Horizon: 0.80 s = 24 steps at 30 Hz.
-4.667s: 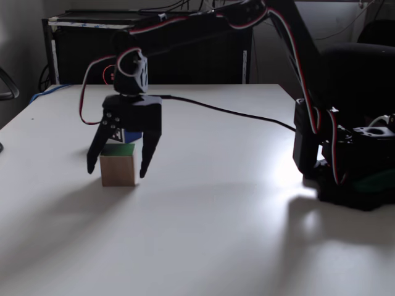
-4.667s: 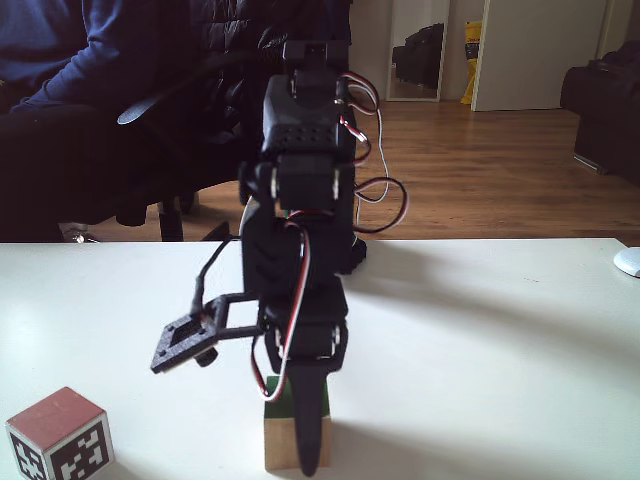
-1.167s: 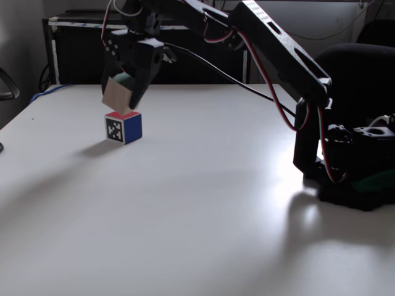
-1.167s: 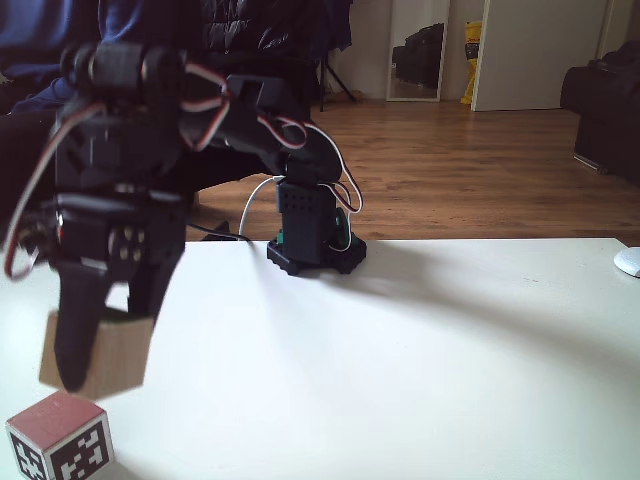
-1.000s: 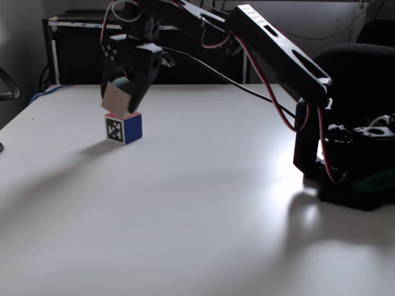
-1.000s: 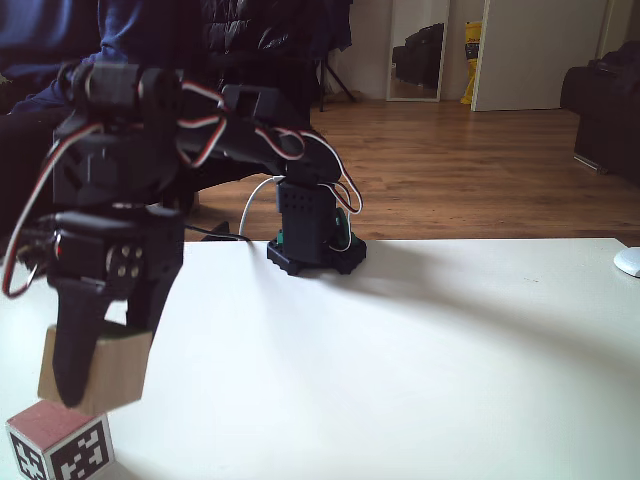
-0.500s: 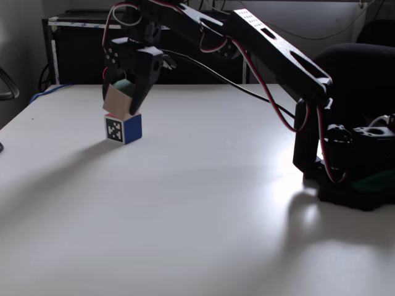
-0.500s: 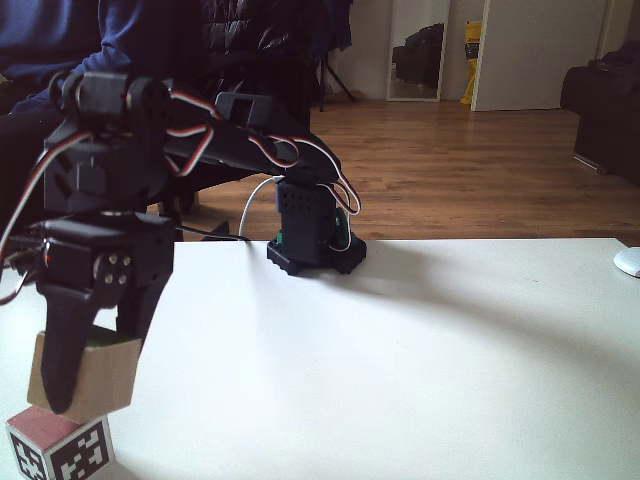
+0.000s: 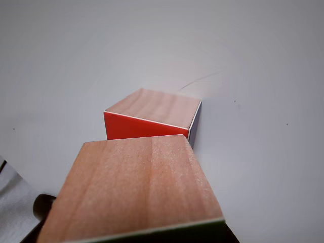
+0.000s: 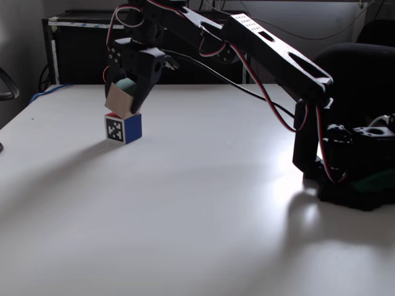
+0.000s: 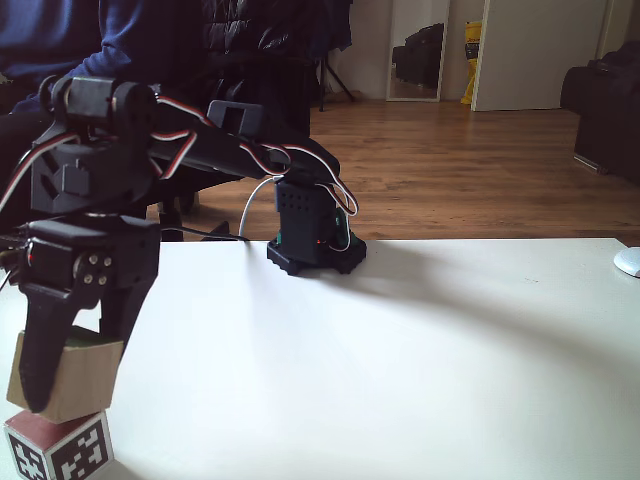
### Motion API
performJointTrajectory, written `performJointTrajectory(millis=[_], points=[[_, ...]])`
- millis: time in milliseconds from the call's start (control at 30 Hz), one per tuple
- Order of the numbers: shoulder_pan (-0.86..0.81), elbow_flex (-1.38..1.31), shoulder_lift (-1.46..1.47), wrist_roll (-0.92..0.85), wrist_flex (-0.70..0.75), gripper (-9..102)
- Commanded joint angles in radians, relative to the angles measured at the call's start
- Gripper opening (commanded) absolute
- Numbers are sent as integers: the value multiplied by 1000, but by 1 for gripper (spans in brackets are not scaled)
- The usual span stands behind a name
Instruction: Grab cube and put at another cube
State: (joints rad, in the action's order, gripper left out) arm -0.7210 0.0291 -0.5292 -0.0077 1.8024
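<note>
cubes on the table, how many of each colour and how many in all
green-faced cube, held in the gripper: 1
red-faced cube, on the table: 1
total: 2

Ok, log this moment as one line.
gripper: shut on green cube | cube: tilted, touching top of red cube | release: not yet

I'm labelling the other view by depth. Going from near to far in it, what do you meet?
green-edged wooden cube → red-faced cube → bare white table
</note>
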Motion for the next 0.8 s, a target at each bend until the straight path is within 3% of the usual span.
performJointTrajectory(millis=[0, 767], points=[[-11, -43, -14, -8, 5, 17], [-15, -41, -46, 6, 5, 48]])
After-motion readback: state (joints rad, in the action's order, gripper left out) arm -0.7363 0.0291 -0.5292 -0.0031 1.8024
